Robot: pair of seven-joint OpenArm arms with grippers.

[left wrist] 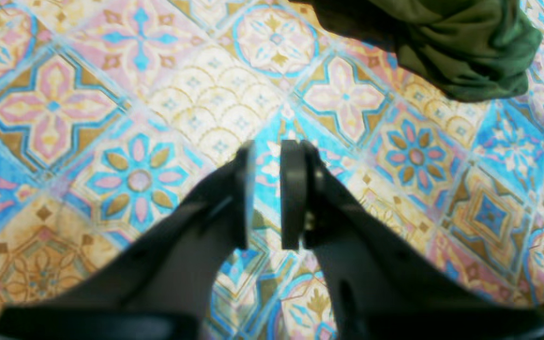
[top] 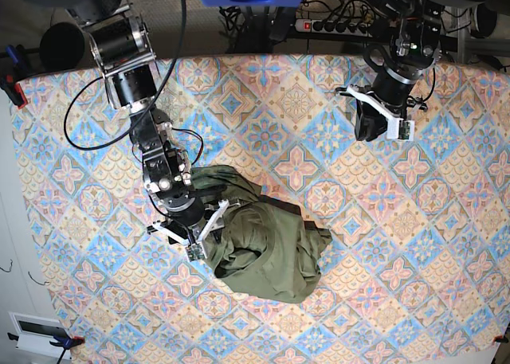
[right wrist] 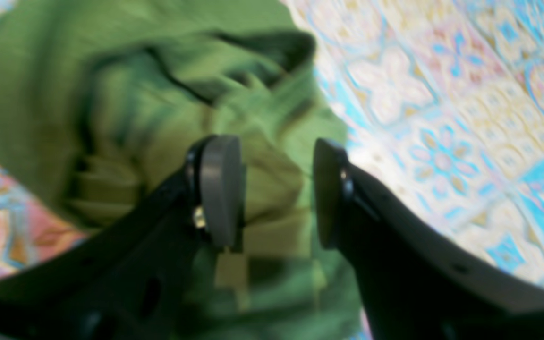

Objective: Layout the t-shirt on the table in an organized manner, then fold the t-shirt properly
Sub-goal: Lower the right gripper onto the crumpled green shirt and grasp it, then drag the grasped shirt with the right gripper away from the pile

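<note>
Clearly the right gripper (top: 197,238), jaws spread and empty, sits at the t-shirt's (top: 267,248) nine o'clock edge, the crumpled heap lying mid-table (top: 80,181) stretched toward four o'clock, while the left gripper (top: 382,129), jaws narrowly parted around nothing, hangs well apart at one o'clock.

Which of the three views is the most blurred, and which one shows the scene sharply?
Right wrist view: most blurred, the t-shirt and the right gripper are smeared and blocky. Left wrist view: softly blurred, edges bent. Base view: sharp, evenly lit, the table pattern is clear.
</note>
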